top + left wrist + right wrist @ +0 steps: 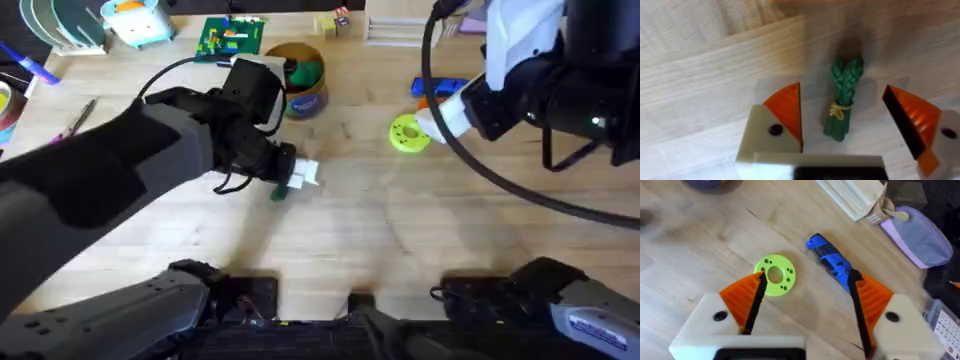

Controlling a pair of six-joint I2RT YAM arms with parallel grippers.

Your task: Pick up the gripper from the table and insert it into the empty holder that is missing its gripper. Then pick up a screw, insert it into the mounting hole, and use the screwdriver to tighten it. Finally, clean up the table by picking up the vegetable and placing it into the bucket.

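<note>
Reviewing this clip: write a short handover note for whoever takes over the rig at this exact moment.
Left end effector: open, straddling the vegetable, which lies on the table, not yet gripped.
Right end effector: open and empty, above the lime-green disc and the screwdriver.
The bucket stands farther back, something green already inside.
Left to do: close on the vegetable, carry it to the bucket.
Whether the insert and screw steps are done cannot be told.

Two dark arms, looping black cables
Left gripper (847,130): off-white fingers (767,137), orange ribbed wedge tips, one dark screw hole each
</note>
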